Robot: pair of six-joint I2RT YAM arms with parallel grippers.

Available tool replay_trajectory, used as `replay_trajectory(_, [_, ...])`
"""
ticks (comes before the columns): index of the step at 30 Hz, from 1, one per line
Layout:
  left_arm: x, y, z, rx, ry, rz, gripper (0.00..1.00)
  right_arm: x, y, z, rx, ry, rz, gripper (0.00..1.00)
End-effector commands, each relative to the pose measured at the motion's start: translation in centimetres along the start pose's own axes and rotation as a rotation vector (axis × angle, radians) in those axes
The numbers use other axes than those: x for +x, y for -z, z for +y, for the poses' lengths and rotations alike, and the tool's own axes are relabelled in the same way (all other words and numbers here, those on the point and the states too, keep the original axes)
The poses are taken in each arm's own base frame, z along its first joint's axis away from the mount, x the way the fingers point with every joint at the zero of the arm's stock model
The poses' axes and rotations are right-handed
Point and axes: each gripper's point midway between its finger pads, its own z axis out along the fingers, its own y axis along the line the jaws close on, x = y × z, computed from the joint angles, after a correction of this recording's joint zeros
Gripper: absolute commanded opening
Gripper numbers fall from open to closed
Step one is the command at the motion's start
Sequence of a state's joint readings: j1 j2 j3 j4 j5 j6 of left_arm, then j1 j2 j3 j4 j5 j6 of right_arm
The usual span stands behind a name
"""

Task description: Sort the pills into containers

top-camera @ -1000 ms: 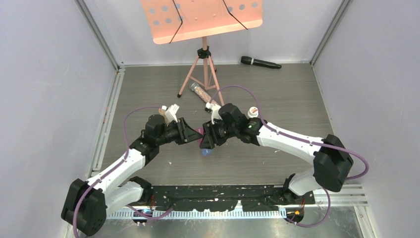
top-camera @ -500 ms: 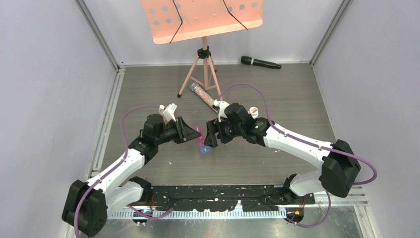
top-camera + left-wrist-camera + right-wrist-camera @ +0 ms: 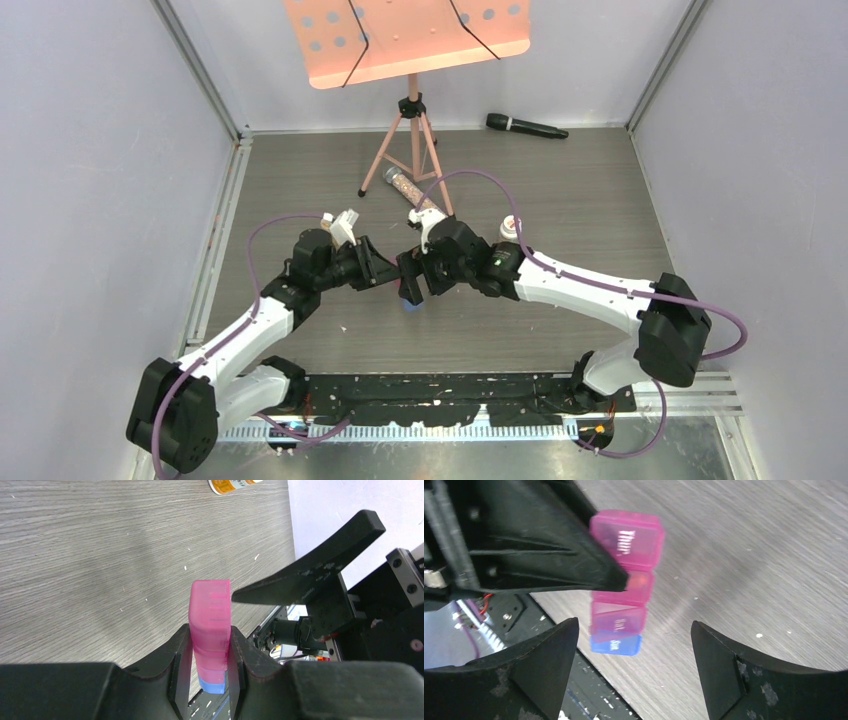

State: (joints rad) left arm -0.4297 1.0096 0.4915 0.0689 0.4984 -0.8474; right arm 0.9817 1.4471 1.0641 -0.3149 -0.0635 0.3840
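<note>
Pill-box strip (image 3: 210, 615) pinched in left jaws; right jaws spread; tube (image 3: 403, 186) behind.

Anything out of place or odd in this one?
The pill box is clamped in the left gripper with the lid next to the blue end partly open, and small white specks lie scattered on the table. Nothing looks broken.
</note>
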Motion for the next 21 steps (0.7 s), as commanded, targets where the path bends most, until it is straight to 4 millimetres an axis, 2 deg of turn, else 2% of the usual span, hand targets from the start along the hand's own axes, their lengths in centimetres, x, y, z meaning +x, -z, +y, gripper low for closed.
replay_trajectory(1, [-1.6, 0.2, -1.5, 0.032, -0.039, -0.034, 0.00, -2.2, 1.1, -2.3, 0.156, 0.003, -0.073, 0.89])
replay_trajectory(7, [-1.8, 0.2, -1.9, 0.043, -0.044, -0.030, 0.00, -2.0, 2.5, -4.7, 0.284, 0.002, -0.074, 0.84])
replay_trajectory(11, [-1.7, 0.2, -1.9, 0.046, -0.046, -0.027, 0.00, -2.0, 3.3, -5.5, 0.311, -0.023, -0.098, 0.78])
replay_trajectory(15, [-1.7, 0.3, -2.2, 0.064, -0.051, -0.027, 0.00, -1.7, 3.0, -6.2, 0.322, -0.054, -0.098, 0.66])
replay_trajectory(21, [-1.8, 0.8, -3.6, 0.131, -0.076, -0.034, 0.00, -1.2, 1.9, -6.0, 0.280, -0.059, -0.087, 0.54])
